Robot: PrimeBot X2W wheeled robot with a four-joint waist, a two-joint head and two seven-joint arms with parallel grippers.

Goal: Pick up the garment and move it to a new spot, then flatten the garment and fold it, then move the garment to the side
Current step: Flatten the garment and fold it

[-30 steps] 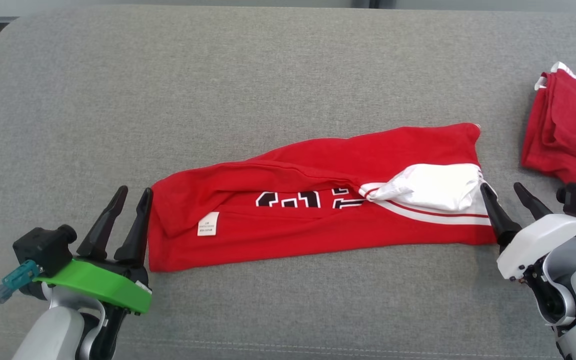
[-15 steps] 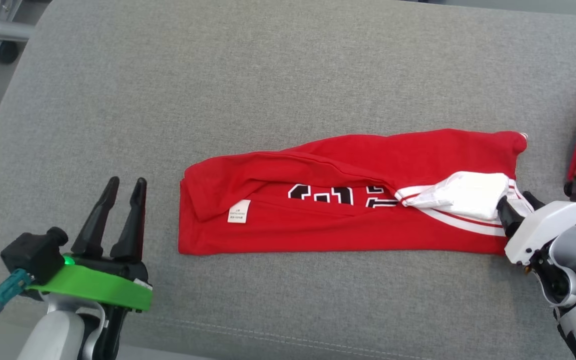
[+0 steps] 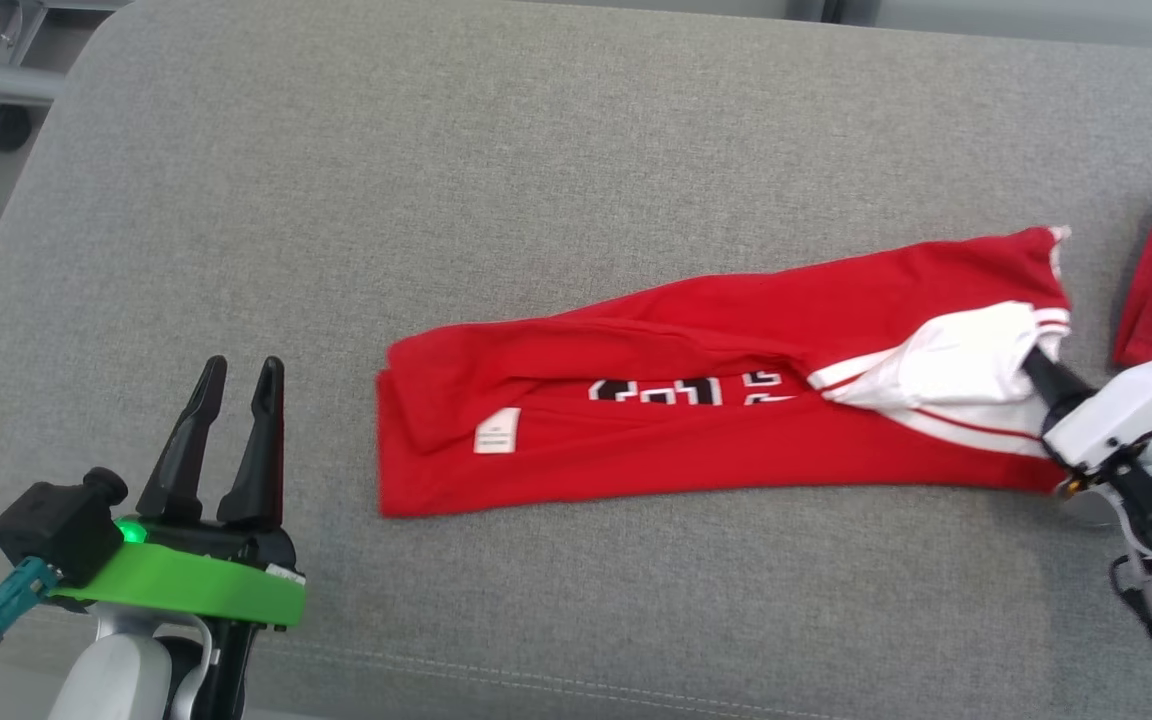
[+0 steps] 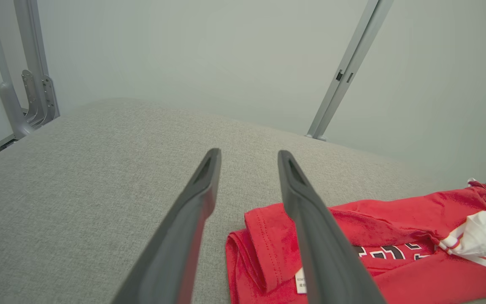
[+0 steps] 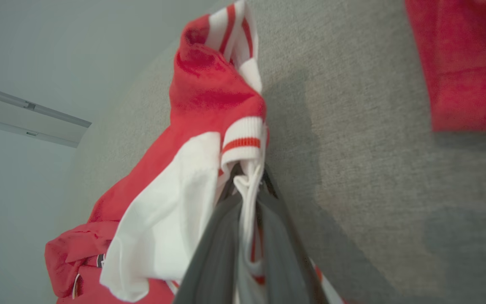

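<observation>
The red garment [image 3: 696, 420] is lying as a long folded strip across the middle of the grey cushion [image 3: 536, 150]. The right gripper [image 3: 1036, 360] is clamping tight on the white sleeve at its right end, so the folding step seems to be in hand. The left gripper [image 3: 239, 370] is hovering at the near left, fingers apart and holding nothing, just short of the strip's left edge. Next, I judge, the right arm is going to need to lift that end and carry it leftward over the strip without dragging the rest along.
</observation>
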